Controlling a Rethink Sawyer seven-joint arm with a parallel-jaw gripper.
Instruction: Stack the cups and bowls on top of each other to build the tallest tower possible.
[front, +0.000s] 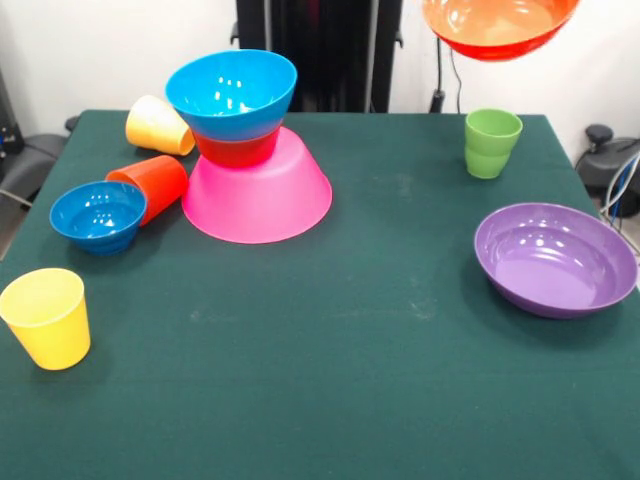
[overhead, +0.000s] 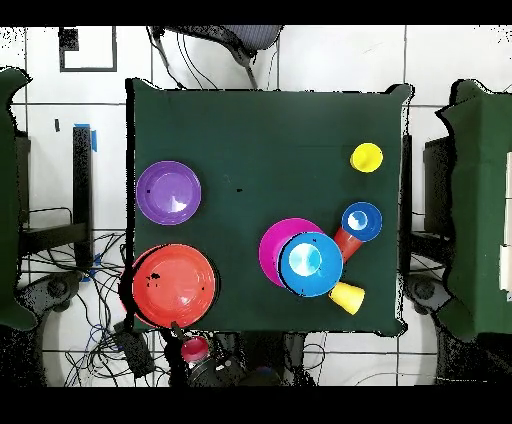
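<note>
Gripper: closed on a bowl's rim. Wide orange bowl (front: 497, 27) is held aloft by the gripper. Risk: tower (front: 250, 150) toppled if bowl is landed off-centre.

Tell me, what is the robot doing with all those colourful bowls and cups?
It is building a tower. The big pink bowl sits upside down, with a small red bowl and a blue bowl on top. A wide orange bowl hangs in the air above the table's corner. The cups wait on the green table.
</note>
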